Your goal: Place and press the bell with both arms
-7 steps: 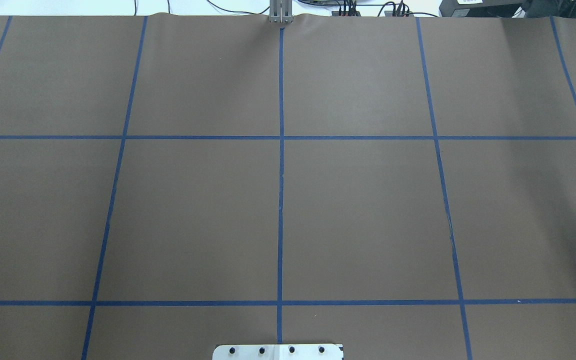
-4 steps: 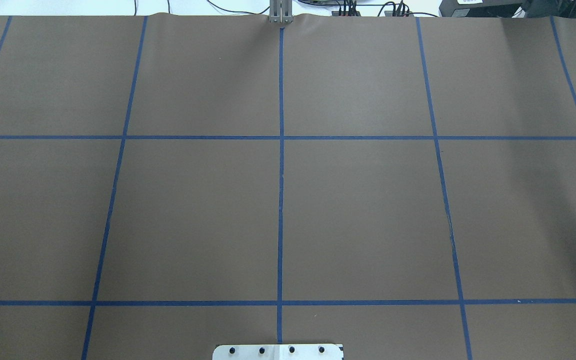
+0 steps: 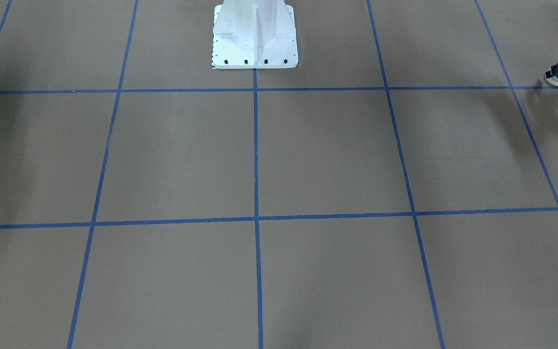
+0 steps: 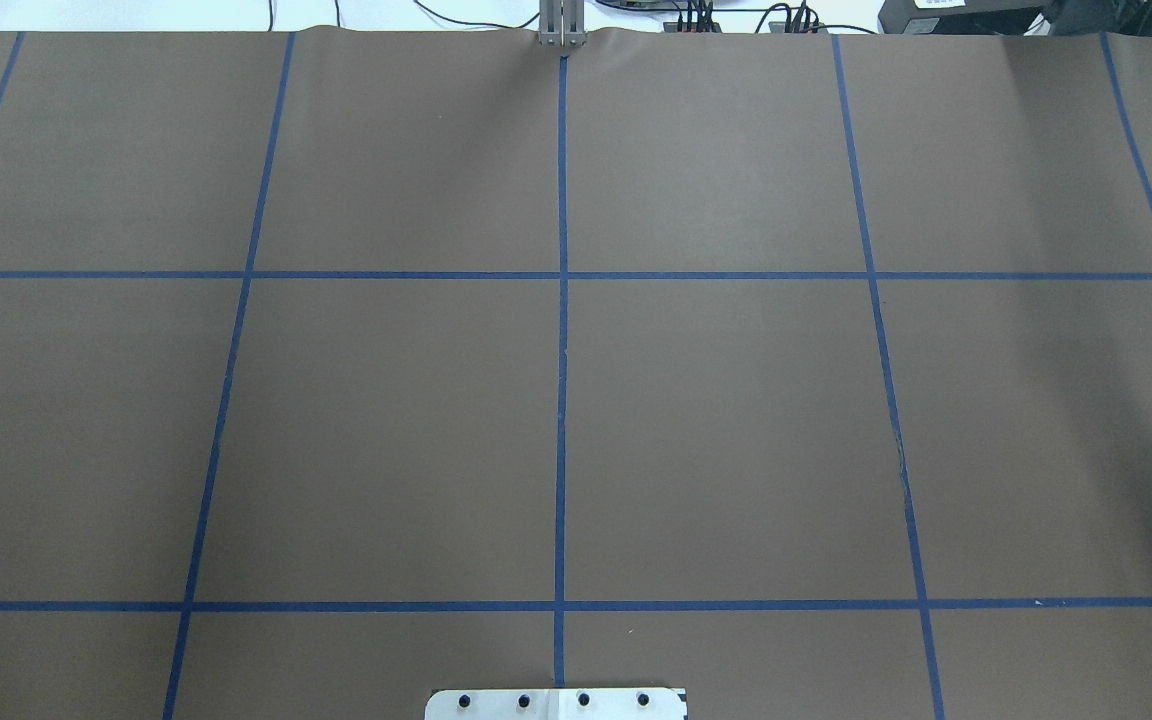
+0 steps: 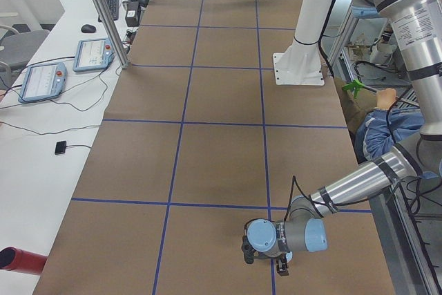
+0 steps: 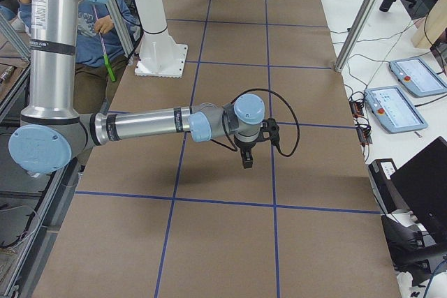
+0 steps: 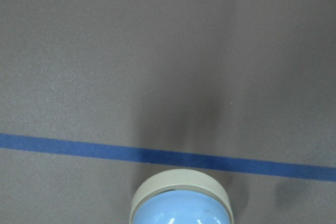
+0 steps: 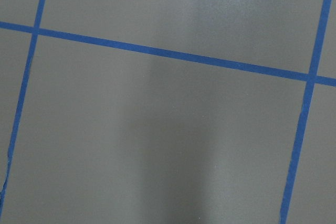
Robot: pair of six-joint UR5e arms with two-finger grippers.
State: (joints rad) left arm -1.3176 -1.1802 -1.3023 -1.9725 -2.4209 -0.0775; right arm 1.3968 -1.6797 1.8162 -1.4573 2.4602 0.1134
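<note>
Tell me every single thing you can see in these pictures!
table: one, brown cover with a blue tape grid, fills most views
bell: one, light blue with a cream rim, robot's left end of the table, under the left gripper
pedestal: one, white, bolted at the table's robot side
teach pendants: two, grey with lit screens, white bench beside the table
red cylinder: one, bench corner
person: one, blue jacket, seated behind the robot, holds a green tool
left arm: one, silver with light-blue caps, low over the table
right arm: one, same colours, stretched over the table
left gripper, right gripper: two, black, jaws wide open
</note>
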